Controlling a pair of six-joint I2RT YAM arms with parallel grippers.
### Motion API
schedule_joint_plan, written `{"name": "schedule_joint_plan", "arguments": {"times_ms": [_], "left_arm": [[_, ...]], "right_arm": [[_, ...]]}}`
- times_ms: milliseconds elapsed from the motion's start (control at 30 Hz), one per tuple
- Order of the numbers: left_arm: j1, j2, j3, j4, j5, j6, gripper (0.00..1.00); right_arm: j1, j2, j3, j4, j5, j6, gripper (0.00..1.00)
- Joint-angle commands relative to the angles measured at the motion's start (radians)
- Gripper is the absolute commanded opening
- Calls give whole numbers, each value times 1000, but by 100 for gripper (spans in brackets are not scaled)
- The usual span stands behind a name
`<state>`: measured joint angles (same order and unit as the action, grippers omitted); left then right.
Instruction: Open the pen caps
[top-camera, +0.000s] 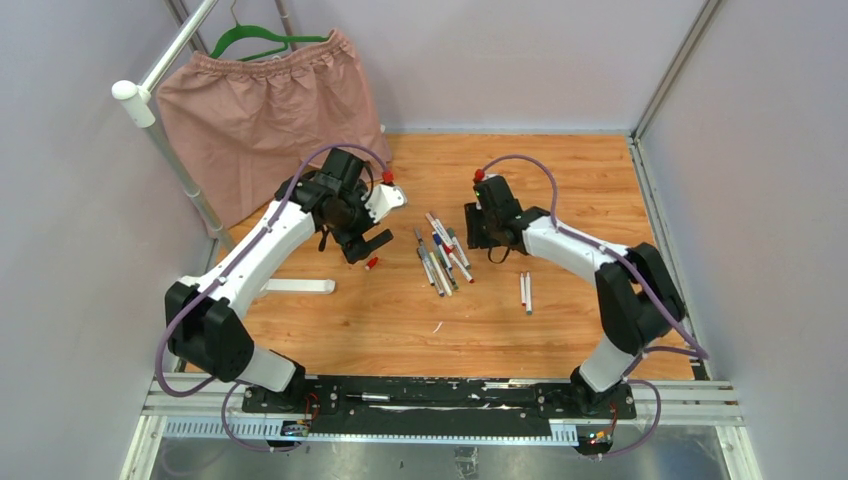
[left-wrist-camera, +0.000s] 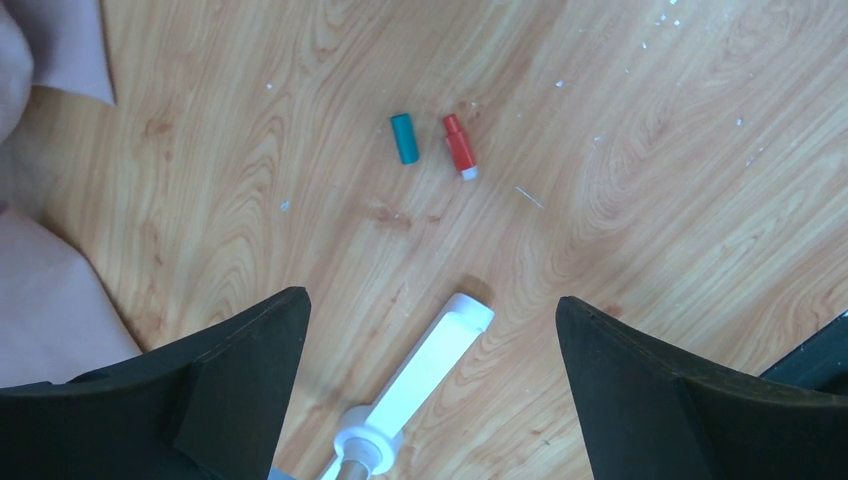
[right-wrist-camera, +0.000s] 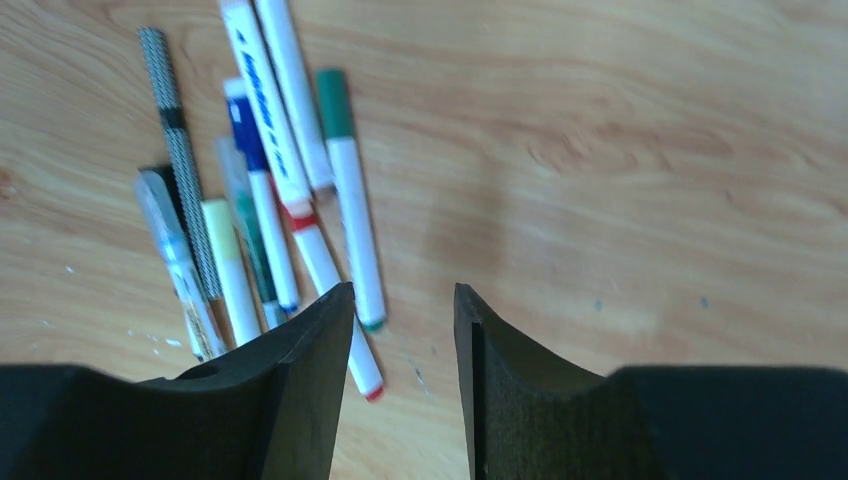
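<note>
Left gripper (left-wrist-camera: 430, 303) spread wide, empty, above red cap (left-wrist-camera: 460, 146) and teal cap (left-wrist-camera: 404, 138) lying side by side. Right gripper (right-wrist-camera: 403, 292) parted, empty, beside pens (right-wrist-camera: 265, 110).

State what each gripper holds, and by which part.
Nothing is held. The left gripper is open, with the red cap and teal cap lying loose beyond it. The right gripper is open and empty near the pens.

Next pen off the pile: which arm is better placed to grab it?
Right, likely. The right claw hangs open beside the pen pile, holding nothing. The left claw hovers over a teal cap and a red cap, away from the pile.
</note>
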<state>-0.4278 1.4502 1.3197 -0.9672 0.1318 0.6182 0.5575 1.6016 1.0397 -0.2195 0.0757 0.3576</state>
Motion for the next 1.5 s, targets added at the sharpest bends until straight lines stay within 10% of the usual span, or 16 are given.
{"name": "schedule_joint_plan", "arguments": {"times_ms": [0,633,1033,1467], "left_arm": [[24,11,48,-15,-27,-53,100],[49,6,48,-15,-54,-38,100],[49,-26,42,-15,-7,19,100],[38,-216,8,-16,271,464,100]], "right_arm": [[24,132,114,-42,-86,-95,46],[60,327,231,-88,-87,-172,42],[31,275,161,-63,11,-181,0],[-27,26,250,-201,-397,-68,0]]}}
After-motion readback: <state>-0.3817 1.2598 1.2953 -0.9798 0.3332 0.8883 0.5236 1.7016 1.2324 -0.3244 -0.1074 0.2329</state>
